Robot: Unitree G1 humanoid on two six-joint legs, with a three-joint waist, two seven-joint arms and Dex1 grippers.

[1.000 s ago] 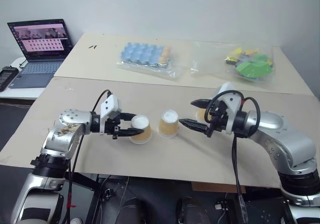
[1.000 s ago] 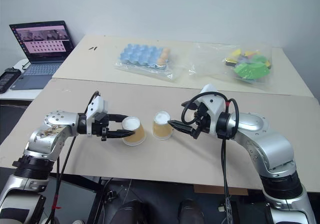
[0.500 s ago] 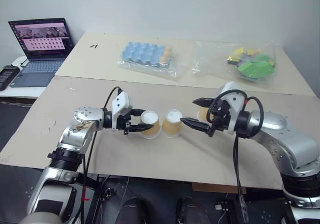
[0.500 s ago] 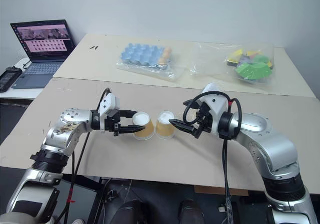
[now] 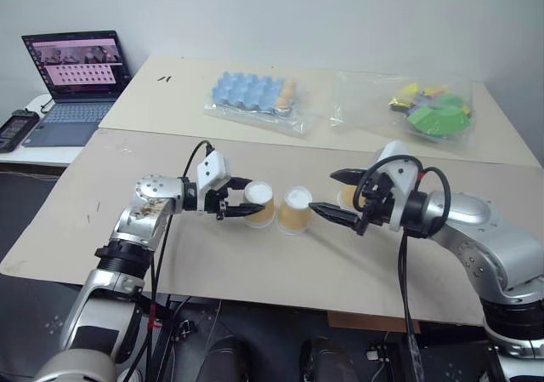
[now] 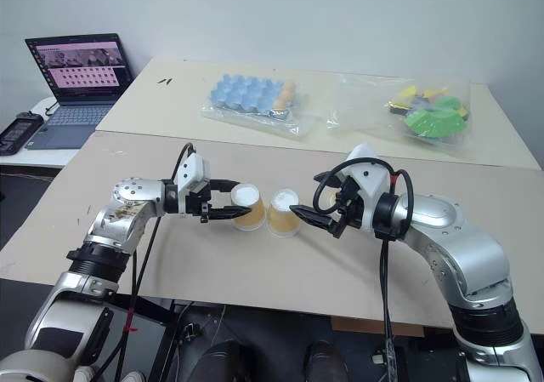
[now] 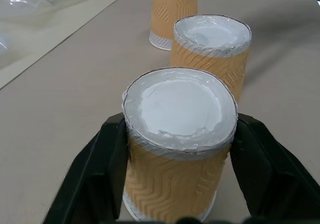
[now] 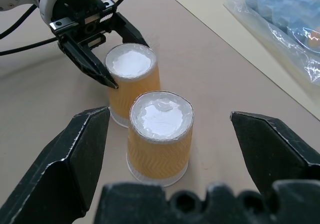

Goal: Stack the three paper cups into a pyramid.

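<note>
You have three tan paper cups upside down, white bases up, mid-frame: first cup (image 5: 260, 205) and second cup (image 5: 295, 210) just beside each other, third cup (image 7: 173, 9) further right, partly hidden.

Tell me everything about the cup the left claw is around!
The cup is tan paper with wavy ridges and stands upside down on the brown table, its white round bottom facing up. The left claw has a black finger on each side of it. A second cup stands close beside it.
</note>
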